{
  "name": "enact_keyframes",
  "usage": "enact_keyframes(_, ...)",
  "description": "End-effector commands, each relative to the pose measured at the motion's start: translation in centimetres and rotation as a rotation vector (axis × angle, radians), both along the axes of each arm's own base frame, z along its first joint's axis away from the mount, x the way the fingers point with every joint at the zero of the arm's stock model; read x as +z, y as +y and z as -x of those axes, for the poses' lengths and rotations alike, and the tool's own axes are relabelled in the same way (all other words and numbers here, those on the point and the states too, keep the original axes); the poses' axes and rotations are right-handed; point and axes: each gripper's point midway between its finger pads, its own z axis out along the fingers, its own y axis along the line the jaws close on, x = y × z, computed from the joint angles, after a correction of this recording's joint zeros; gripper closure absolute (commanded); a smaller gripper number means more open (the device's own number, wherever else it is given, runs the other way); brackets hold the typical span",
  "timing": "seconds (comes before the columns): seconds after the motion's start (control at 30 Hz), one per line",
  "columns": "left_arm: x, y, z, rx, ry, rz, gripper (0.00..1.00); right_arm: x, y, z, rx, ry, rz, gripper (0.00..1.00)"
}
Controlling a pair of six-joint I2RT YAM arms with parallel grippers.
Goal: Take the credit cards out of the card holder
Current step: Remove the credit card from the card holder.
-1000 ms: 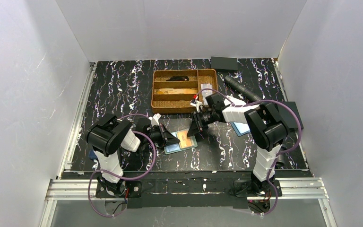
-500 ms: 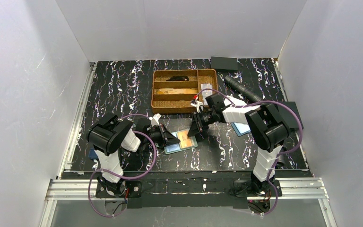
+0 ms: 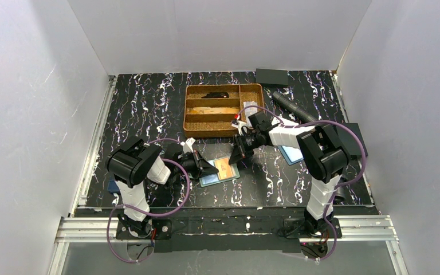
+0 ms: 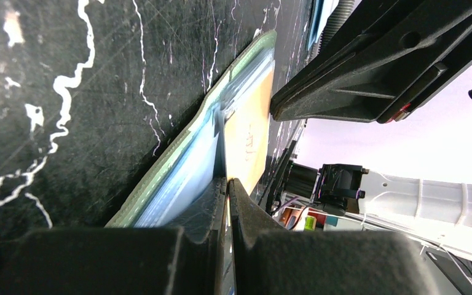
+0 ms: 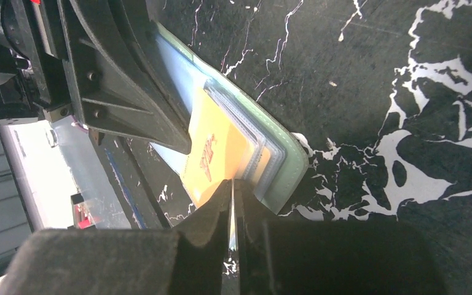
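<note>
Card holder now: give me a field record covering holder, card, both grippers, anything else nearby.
card holder: teal, flat on the table, between the two arms
orange card: appears partly slid out of a clear pocket
left gripper: shut, pinching the holder's pocket panel
right gripper: shut on the orange card's edge
behind: brown tray with compartments

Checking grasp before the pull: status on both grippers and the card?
Left gripper shut on card holder. Right gripper pinched on orange credit card edge. Card partly pocketed. Nothing blocking.
</note>
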Motion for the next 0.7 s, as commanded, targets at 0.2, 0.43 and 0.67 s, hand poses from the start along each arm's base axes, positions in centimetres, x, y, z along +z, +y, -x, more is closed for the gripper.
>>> enact_keyframes(0.2, -1.4, 0.6, 1.3, -0.004, 0.029, -0.035, 1.00, -4.1, -1.9, -0.4, -0.012, -0.033, 0.199, 0.89)
enact_keyframes(0.43, -1.3, 0.9, 1.6, 0.003, 0.028, -0.031, 1.00, -4.6, -2.2, -0.2, -0.005, -0.050, 0.228, 0.90)
enact_keyframes(0.67, -1.3, 1.4, 1.8, 0.012, 0.031, -0.031, 1.00, -4.8, -2.1, 0.1, 0.020, -0.064, 0.239, 0.90)
